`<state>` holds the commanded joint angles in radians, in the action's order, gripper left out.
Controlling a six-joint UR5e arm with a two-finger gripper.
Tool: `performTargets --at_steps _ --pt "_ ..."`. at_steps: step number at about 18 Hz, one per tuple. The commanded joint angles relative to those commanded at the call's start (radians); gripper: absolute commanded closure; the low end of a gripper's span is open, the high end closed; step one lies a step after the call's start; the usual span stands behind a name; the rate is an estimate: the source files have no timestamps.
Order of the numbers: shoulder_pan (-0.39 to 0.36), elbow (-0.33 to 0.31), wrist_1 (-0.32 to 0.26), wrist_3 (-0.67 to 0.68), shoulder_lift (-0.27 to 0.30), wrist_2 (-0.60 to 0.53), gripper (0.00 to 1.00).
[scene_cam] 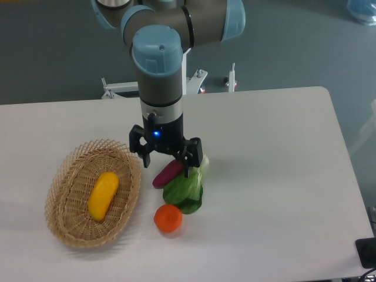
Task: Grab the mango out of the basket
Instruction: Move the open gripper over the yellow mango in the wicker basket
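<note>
The mango (103,195), a long yellow-orange fruit, lies inside the woven wicker basket (67,226) at the left of the table. My gripper (165,166) hangs to the right of the basket, above the purple piece, with its two black fingers spread apart and nothing between them. It is open and apart from the mango.
A purple eggplant-like piece (168,173) lies just under the gripper, partly hidden by it. A green leafy vegetable (187,192) rests beside it, and a round orange fruit (168,218) sits in front. The table's right edge (352,176) is far off.
</note>
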<state>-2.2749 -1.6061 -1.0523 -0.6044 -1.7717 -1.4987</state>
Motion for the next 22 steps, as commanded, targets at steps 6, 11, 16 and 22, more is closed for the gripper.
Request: performTargets --at_steps 6,11,16,22 --pt "0.005 -0.015 0.032 0.012 -0.005 0.002 0.0" --pt "0.012 -0.038 0.035 0.017 -0.009 0.0 0.0" --pt "0.097 -0.057 0.043 0.101 -0.034 -0.006 0.0" --pt "0.219 -0.178 0.109 0.207 -0.051 -0.008 0.0"
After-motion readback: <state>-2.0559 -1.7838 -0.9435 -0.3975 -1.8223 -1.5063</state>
